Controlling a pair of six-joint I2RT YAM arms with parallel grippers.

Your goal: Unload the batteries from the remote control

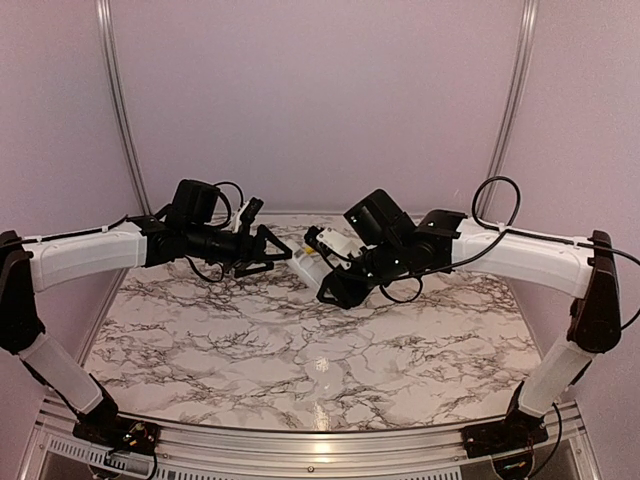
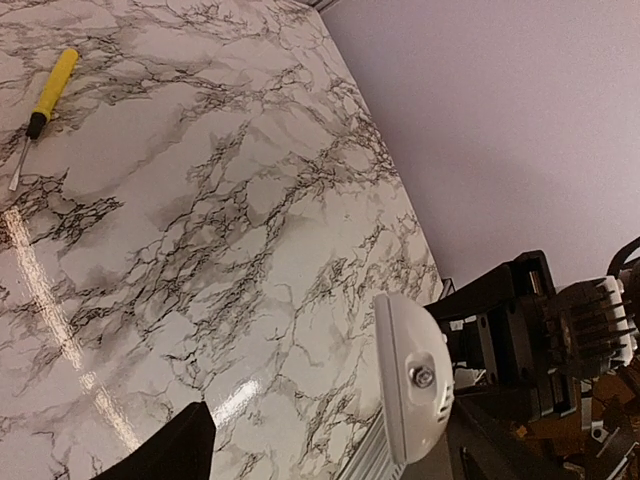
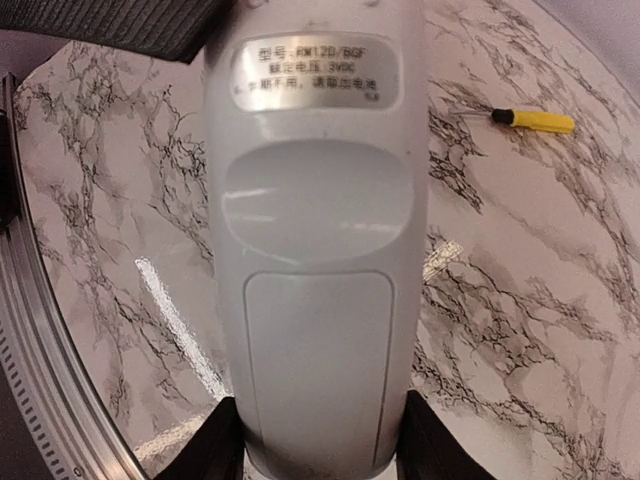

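The white remote control (image 3: 315, 250) is held up in the air over the back middle of the table (image 1: 320, 350), between the two arms. My right gripper (image 1: 335, 285) is shut on its near end, with black fingers (image 3: 210, 445) on both sides. The back face is toward the right wrist camera, showing a silver label and a closed battery cover (image 3: 318, 370). The batteries are hidden. My left gripper (image 1: 272, 252) is open at the remote's far end (image 2: 415, 390). One black finger (image 2: 165, 450) stands well apart from the remote, and a dark ribbed pad (image 3: 150, 25) lies against its top.
A yellow-handled screwdriver (image 2: 50, 88) with a black collar lies on the marble table (image 2: 200, 220), also seen in the right wrist view (image 3: 535, 121). Pale walls and metal rails (image 1: 120, 110) close in the back and sides.
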